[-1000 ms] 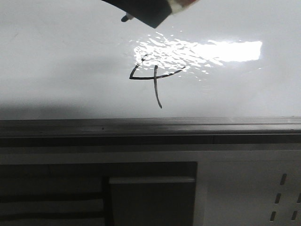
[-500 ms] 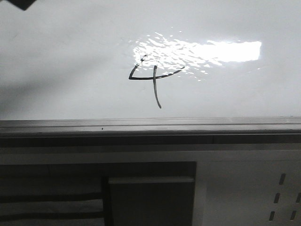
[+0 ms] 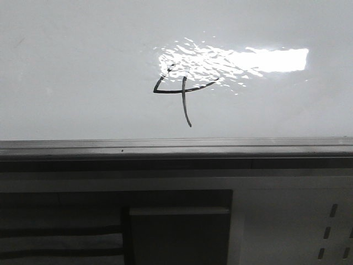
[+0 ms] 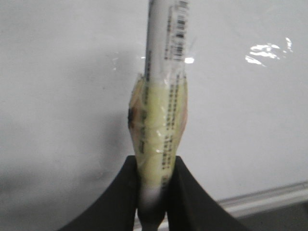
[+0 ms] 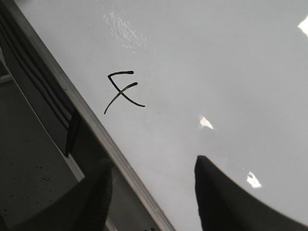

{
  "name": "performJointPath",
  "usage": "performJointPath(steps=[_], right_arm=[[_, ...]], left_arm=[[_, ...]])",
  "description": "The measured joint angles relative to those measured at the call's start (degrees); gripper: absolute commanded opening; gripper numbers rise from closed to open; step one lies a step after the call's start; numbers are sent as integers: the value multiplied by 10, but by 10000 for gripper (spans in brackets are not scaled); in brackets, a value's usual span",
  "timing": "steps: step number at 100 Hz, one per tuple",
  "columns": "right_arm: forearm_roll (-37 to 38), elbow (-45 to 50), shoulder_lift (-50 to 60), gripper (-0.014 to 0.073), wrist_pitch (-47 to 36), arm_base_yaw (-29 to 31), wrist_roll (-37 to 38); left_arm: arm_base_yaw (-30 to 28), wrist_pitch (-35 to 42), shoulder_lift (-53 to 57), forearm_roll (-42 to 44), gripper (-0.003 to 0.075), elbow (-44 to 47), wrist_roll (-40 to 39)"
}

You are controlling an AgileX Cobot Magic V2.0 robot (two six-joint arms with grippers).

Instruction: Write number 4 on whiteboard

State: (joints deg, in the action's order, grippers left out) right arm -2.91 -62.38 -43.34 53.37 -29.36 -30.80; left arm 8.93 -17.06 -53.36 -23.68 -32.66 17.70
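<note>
The number 4 (image 3: 179, 91) is drawn in thin black lines on the whiteboard (image 3: 83, 66), just below and left of the bright glare patch. It also shows in the right wrist view (image 5: 122, 92) near the board's frame edge. My left gripper (image 4: 154, 166) is shut on a white marker (image 4: 161, 106) wrapped in yellowish tape, held over bare whiteboard (image 4: 62, 86); its tip is out of view. My right gripper (image 5: 151, 166) is open and empty above the board's edge. Neither gripper shows in the front view.
The grey metal frame (image 3: 176, 148) runs along the board's near edge. Below it stands a dark grey cabinet panel with slots (image 3: 325, 226) and a dark recess (image 3: 176, 232). The frame (image 5: 103, 132) crosses the right wrist view diagonally.
The left gripper with the marker has withdrawn up and left out of the front view. The finished 4 stays unchanged on the board.
</note>
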Motion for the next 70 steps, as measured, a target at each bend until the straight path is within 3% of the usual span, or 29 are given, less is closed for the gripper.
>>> performJointPath(steps=[29, 53, 62, 70], right_arm=[[0, 0, 0, 343, 0, 0, 1], [0, 0, 0, 343, 0, 0, 1], [0, 0, 0, 343, 0, 0, 1], [0, 0, 0, 343, 0, 0, 1]], left_arm=[[0, 81, -75, -34, -20, 1, -3], [0, 93, -100, -38, -14, 1, -3], [0, 95, -102, -38, 41, 1, -3], [0, 95, -102, -38, 150, 1, -3]])
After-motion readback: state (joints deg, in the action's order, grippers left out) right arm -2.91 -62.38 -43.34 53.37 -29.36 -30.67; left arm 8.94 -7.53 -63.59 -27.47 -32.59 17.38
